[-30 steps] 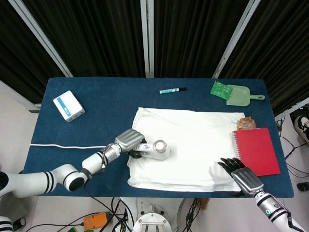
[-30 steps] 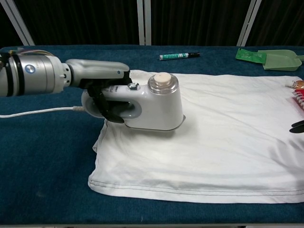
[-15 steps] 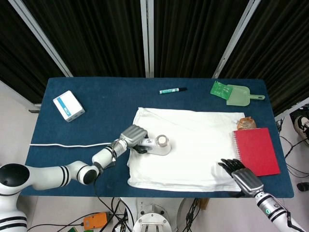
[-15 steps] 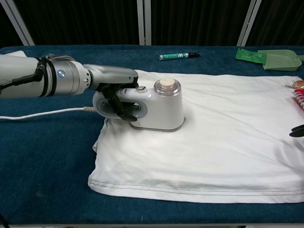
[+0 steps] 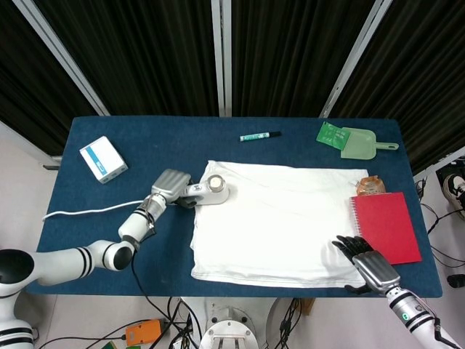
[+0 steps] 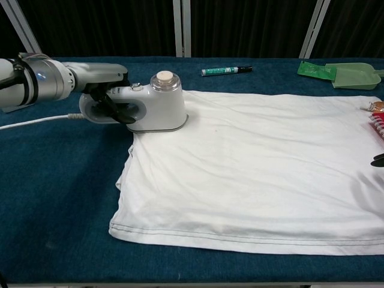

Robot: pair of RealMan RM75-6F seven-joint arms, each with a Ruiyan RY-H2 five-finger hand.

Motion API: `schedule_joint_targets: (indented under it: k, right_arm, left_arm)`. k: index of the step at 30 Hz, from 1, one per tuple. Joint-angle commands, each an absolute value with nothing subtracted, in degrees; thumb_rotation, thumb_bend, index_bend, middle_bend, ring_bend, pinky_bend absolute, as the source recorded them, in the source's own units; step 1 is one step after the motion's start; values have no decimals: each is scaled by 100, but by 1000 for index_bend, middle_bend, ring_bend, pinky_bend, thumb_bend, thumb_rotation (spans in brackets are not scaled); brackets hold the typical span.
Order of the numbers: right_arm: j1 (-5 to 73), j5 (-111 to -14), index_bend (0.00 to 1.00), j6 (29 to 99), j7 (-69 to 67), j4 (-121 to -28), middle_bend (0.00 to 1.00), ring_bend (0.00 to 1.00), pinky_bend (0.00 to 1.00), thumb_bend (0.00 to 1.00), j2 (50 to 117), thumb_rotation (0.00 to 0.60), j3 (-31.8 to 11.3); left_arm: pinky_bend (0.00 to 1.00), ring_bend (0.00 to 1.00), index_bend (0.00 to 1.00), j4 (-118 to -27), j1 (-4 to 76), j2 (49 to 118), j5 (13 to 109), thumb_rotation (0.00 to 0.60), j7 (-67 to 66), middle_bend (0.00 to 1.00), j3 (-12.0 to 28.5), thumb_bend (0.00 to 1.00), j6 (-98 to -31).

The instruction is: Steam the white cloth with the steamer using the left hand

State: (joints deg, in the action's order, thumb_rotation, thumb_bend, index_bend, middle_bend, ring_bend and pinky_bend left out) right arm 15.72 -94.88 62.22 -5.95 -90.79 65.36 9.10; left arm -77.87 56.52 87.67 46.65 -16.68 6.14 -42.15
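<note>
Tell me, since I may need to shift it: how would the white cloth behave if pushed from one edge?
The cloth looks thin and limp, with soft wrinkles, so it would probably bunch rather than slide whole. The steamer in the left hand sits on its far-left corner and would likely pin that end.

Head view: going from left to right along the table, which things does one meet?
White box → left robot hand gripping the steamer → green marker → green scoop → red notebook.
</note>
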Motion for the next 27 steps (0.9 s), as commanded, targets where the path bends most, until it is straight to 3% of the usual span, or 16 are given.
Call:
schedule_joint_targets:
  k: [1, 10, 17, 27]
  right_arm:
    - [1557, -9490, 0, 6270, -624, -9060, 5, 0, 0, 353, 6537, 600, 912]
    - [1522, -9489, 0, 6392, -641, -9071, 5, 0, 0, 353, 6508, 600, 922]
    - [1505, -9475, 0, 6416, -667, -9007, 4, 0, 0, 353, 6556, 600, 934]
    - [1476, -9467, 0, 6456, -691, -8946, 4, 0, 0, 353, 6592, 600, 959]
  left_arm:
    - [623, 722, 794, -8251, 5481, 8491, 4969, 506, -1674, 924, 585, 660, -4487]
    - [623, 722, 793, -8867, 5395, 8244, 5311, 460, -1725, 923, 544, 656, -4583]
    - [623, 722, 794, -9349, 5312, 8137, 5557, 374, -2061, 921, 328, 653, -4758]
    - [623, 722, 794, -9096, 5434, 8658, 5187, 368, -2338, 921, 401, 655, -4708]
